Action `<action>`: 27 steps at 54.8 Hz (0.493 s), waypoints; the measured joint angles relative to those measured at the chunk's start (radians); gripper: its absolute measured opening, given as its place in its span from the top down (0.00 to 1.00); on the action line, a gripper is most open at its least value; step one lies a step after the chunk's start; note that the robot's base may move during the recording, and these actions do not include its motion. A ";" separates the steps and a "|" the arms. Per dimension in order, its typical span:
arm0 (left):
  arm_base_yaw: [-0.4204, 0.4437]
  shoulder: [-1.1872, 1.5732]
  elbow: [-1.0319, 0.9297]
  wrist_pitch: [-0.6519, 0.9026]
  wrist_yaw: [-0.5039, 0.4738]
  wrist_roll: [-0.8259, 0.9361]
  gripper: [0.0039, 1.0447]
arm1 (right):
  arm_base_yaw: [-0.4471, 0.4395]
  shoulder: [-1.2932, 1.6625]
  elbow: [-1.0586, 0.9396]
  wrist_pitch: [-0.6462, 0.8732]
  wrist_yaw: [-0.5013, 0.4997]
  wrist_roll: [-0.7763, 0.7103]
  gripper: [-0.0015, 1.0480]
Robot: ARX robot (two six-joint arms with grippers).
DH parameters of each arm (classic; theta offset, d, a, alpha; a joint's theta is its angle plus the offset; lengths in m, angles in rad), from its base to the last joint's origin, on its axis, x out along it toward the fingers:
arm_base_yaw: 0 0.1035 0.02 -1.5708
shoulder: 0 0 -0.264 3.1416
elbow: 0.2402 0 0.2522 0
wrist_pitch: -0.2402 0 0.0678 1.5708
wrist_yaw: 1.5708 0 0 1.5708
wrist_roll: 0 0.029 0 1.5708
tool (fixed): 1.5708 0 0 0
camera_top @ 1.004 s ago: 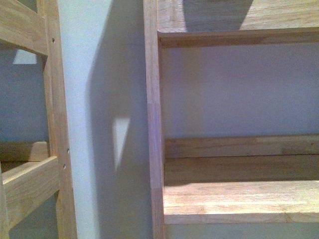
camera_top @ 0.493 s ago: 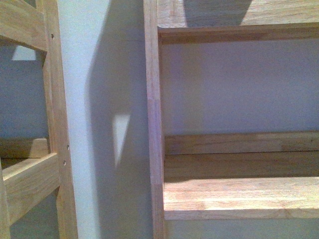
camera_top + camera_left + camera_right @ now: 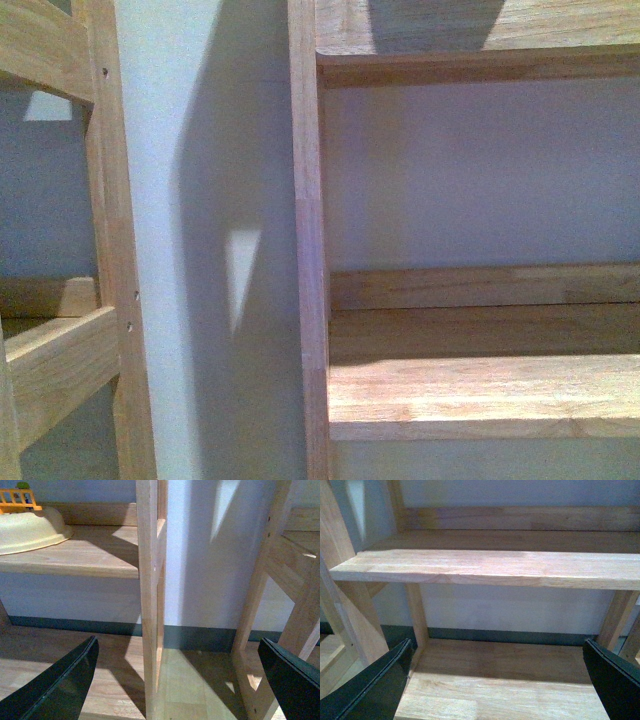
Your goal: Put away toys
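— Backdrop, front view?
— Pale wall (image 3: 210, 150), plain, crossed by a broad slanting shadow and one small patch of light.

— Furniture, right?
— Wooden shelf unit: upright post (image 3: 310, 250) at its left edge, bare shelf board (image 3: 480, 395) low, second board (image 3: 470, 65) high.

— Left?
— Second wooden frame (image 3: 105, 250), well apart from the post, with a slanted rail low down.

— Left wrist view, contents?
— Shelf (image 3: 75, 555) carrying a cream bowl-shaped item (image 3: 30, 530), rim down; small orange fence-like piece (image 3: 20, 499) resting on it, a speck of green on top. Dark baseboard (image 3: 75, 625) along the foot of the wall.

— Left gripper (image 3: 177, 641)?
— Spread wide, black fingers (image 3: 65, 680) far apart, nothing between them, aimed at a wooden upright.

— Right wrist view, contents?
— Bare upper board (image 3: 495, 567), bare lower board (image 3: 495, 680), dark skirting (image 3: 510, 636) between the legs.

— Right gripper (image 3: 497, 642)?
— Spread wide likewise, gripping nothing, facing the shelves.

— Orange-yellow plush toy, location?
— Cannot tell; seen in none of the three views.
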 joint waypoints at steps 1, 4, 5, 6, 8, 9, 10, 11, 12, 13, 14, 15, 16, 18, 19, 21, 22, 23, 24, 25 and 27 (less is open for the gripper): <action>0.000 0.000 0.000 0.000 0.000 0.000 0.05 | 0.000 0.000 0.000 0.000 0.000 0.000 0.00; 0.000 0.000 0.000 0.000 0.000 0.000 0.05 | 0.000 0.000 0.000 0.000 0.000 0.000 0.00; 0.000 0.000 0.000 0.000 0.000 0.000 0.05 | 0.000 0.000 0.000 0.000 0.000 0.000 0.00; 0.000 0.000 0.000 0.000 0.000 0.000 0.05 | 0.000 0.000 0.000 0.000 0.000 0.000 0.00; 0.000 0.000 0.000 0.000 0.000 0.000 0.05 | 0.000 0.000 0.000 0.000 0.000 0.000 0.00; 0.000 0.000 0.000 0.000 0.000 0.000 0.05 | 0.000 0.000 0.000 0.000 0.000 0.000 0.00; 0.000 0.000 0.000 0.000 0.000 0.000 0.05 | 0.000 0.000 0.000 0.000 0.000 0.000 0.00; 0.000 0.000 0.000 0.000 0.000 0.000 0.05 | 0.000 0.000 0.000 0.000 0.000 0.000 0.00; 0.000 0.000 0.000 0.000 0.000 0.000 0.05 | 0.000 0.000 0.000 0.000 0.000 0.000 0.00; 0.000 0.000 0.000 0.000 0.000 0.000 0.05 | 0.000 0.000 0.000 0.000 0.000 0.000 0.00; 0.000 0.000 0.000 0.000 0.000 0.000 0.05 | 0.000 0.000 0.000 0.000 0.000 0.000 0.00; 0.000 0.000 0.000 0.000 0.000 0.000 0.05 | 0.000 0.000 0.000 0.000 0.000 0.000 0.00; 0.000 0.000 0.000 0.000 0.000 0.000 0.05 | 0.000 0.000 0.000 0.000 0.000 0.000 0.00; 0.000 0.000 0.000 0.000 0.000 0.000 0.05 | 0.000 0.000 0.000 0.000 0.000 0.000 0.00; 0.000 0.000 0.000 0.000 0.000 0.000 0.05 | 0.000 0.000 0.000 0.000 0.000 0.000 0.00; 0.000 0.000 0.000 0.000 0.000 0.000 0.05 | 0.000 0.000 0.000 0.000 0.000 0.000 0.00; 0.000 0.000 0.000 0.000 0.000 0.000 0.05 | 0.000 0.000 0.000 0.000 0.000 0.000 0.00; 0.000 0.000 0.000 0.000 0.000 0.000 0.05 | 0.000 0.000 0.000 0.000 0.000 0.000 0.00; 0.000 0.000 0.000 0.000 0.000 0.000 0.05 | 0.000 0.000 0.000 0.000 0.000 0.000 0.00; 0.000 0.000 0.000 0.000 0.000 0.000 0.05 | 0.000 0.000 0.000 0.000 0.000 0.000 0.00; 0.000 0.000 0.000 0.000 0.000 0.000 0.05 | 0.000 0.000 0.000 0.000 0.000 0.000 0.00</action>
